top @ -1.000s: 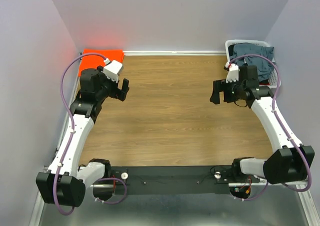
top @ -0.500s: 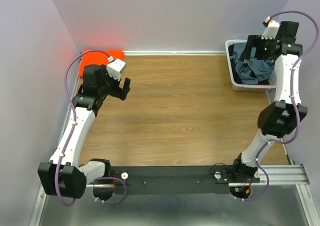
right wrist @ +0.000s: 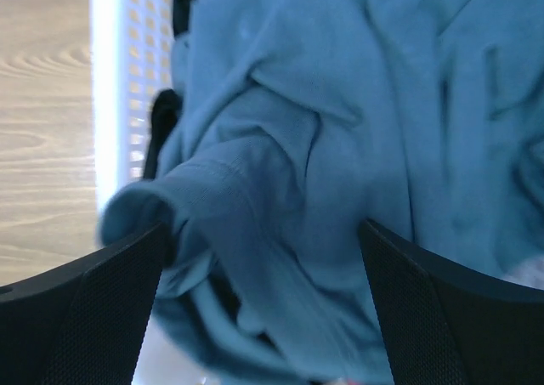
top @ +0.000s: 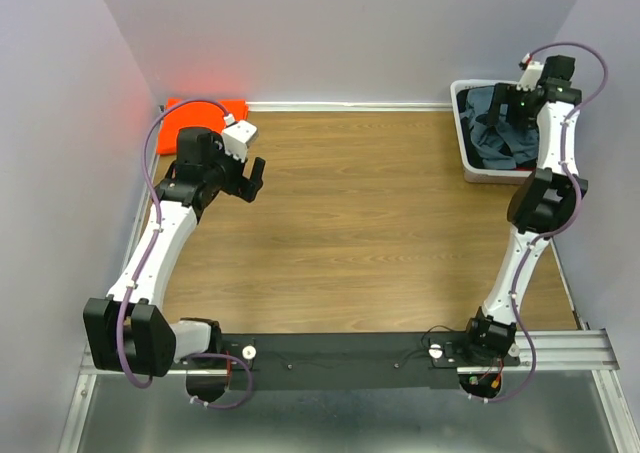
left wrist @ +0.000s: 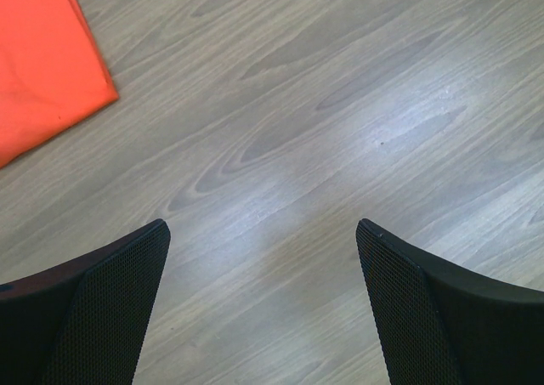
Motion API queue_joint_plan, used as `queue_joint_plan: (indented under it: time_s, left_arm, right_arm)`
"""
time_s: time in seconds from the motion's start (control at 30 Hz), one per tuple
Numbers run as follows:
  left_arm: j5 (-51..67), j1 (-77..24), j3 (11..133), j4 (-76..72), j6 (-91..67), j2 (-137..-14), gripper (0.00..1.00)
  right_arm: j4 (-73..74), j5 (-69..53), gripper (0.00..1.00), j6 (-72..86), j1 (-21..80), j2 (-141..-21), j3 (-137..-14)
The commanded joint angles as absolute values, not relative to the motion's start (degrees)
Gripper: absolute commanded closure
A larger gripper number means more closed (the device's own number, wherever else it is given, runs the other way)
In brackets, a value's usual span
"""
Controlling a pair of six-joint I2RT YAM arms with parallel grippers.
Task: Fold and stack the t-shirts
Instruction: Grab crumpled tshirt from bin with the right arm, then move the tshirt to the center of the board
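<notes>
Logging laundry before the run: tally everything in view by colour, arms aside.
Orange t-shirt: 1
Blue-grey t-shirt: 1
White basket: 1
Black cloth: 1
Red item: 1
Total: at least 5 (anything deeper in the basket is hidden)

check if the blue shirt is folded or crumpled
Crumpled: the blue shirt lies bunched in loose creases inside the white basket.

A wood-grain bench (top: 350, 233) stands between pale lilac walls (top: 330, 33). A white perforated basket (top: 497, 177) sits in its far right corner. A black rail (top: 340, 358) runs along its near edge.
</notes>
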State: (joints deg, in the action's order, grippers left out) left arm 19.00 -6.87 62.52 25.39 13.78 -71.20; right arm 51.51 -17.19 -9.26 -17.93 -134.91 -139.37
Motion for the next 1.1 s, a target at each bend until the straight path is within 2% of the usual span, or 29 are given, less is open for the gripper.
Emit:
queue_joint_plan:
  time_s: [0.0, 0.1, 0.17, 0.2, 0.23, 0.27, 0.37, 0.4, 0.43, 0.63, 0.8, 0.97, 1.07]
  left_arm:
    - [18.5, -6.9, 63.4, 25.8, 14.4, -71.5, 0.02]
    - [18.0, -6.9, 63.5, 26.0, 14.6, -71.8, 0.02]
    - [18.0, -6.9, 63.5, 26.0, 14.6, -71.9, 0.01]
    - [18.1, -6.9, 63.7, 26.2, 14.5, -72.0, 0.02]
    - [18.1, -6.9, 63.8, 26.2, 14.6, -71.9, 0.02]
    - [18.0, -6.9, 64.1, 26.3, 14.6, -72.0, 0.02]
    - [18.2, -6.9, 64.2, 26.3, 14.7, -71.6, 0.02]
    - [18.2, -6.9, 64.3, 26.3, 14.8, -71.5, 0.02]
    - [18.3, -6.9, 64.4, 26.2, 14.7, -71.4, 0.02]
    - [19.2, -6.9, 65.1, 26.0, 14.8, -71.2, 0.02]
    - [19.3, -6.9, 66.2, 25.8, 14.8, -71.2, 0.02]
    - [20.5, -6.3, 67.9, 26.0, 13.9, -72.0, 0.01]
    - [22.1, -5.4, 70.1, 26.8, 13.7, -72.4, 0.02]
  right_arm:
    - [51.9, -16.4, 0.0, -9.3, -18.0, -137.5, -139.7]
    - [51.2, -15.6, 0.05, -9.5, -18.1, -138.5, -136.0]
    - [51.1, -15.2, 0.15, -9.4, -18.1, -138.8, -135.4]
    - [51.2, -14.9, 0.29, -9.3, -18.4, -138.6, -135.4]
    - [51.2, -14.6, 0.37, -9.2, -18.5, -138.3, -135.3]
    - [51.2, -14.6, 0.52, -9.1, -18.6, -137.2, -135.2]
    - [51.2, -15.1, 0.76, -10.1, -18.7, -133.8, -133.0]
    - [51.2, -15.3, 0.95, -10.5, -18.8, -132.2, -132.4]
    - [51.2, -15.4, 1.0, -10.5, -18.8, -129.3, -131.7]
    - [51.2, -21.2, 1.0, -10.4, -20.3, -115.6, -129.5]
    - [51.2, -27.2, 0.99, -9.1, -20.3, -109.9, -134.2]
    - [50.6, -39.8, 1.0, -4.8, -20.2, -107.7, -143.0]
    - [45.1, -50.2, 1.0, 0.9, -20.1, -104.6, -142.7]
